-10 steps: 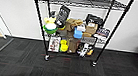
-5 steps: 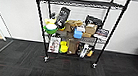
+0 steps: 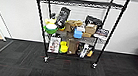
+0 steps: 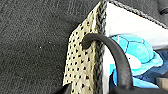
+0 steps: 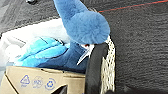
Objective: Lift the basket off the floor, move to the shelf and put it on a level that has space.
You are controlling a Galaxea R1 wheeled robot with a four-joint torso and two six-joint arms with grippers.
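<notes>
Fingers (image 4: 117, 57) of each arm straddle one basket (image 4: 82, 62) wall, both grippers open; one shelf (image 3: 76, 3) ahead.

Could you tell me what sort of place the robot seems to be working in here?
Probably an office or lab storeroom corner: dark charcoal carpet tiles, a plain white wall, and a tall black wire rack on castors crowded with brown cardboard boxes and packaged goods.

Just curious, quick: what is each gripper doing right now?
Left gripper: open over the basket wall.
Right gripper: open at the basket's opposite wall.
</notes>
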